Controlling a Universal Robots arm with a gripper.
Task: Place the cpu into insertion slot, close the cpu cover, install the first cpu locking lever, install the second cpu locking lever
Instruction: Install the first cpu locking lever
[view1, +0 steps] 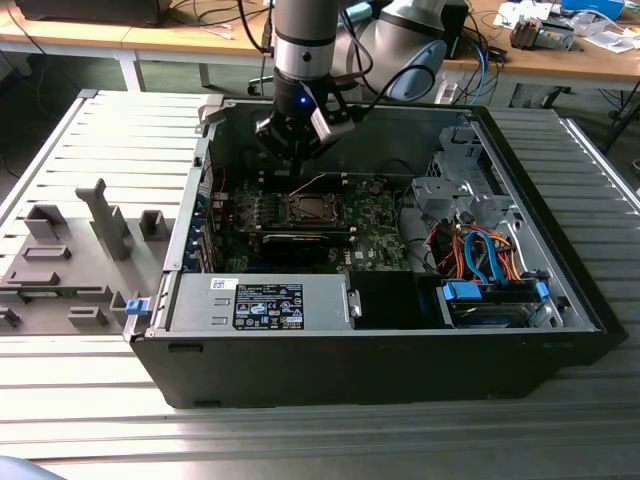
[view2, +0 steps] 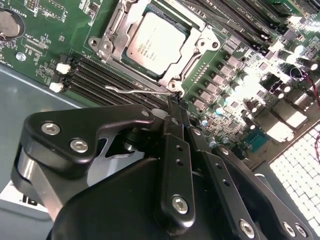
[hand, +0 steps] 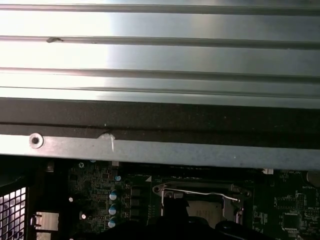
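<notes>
In the second wrist view the cpu lies flat in the insertion slot, silver top up. The cpu cover is down around it. A thin silver locking lever runs along the socket's near side and ends at my fingertips. My gripper is shut, its tips at that lever end; whether they pinch it I cannot tell. In the exterior view the gripper hangs above the socket inside the open case. The first wrist view shows the lever across the socket and the cpu below it.
Long memory slots lie next to the socket, capacitors on its other side. A black graphics card sits in front of the socket. Drive cage and coloured cables fill the exterior view's right. The case wall rises close by.
</notes>
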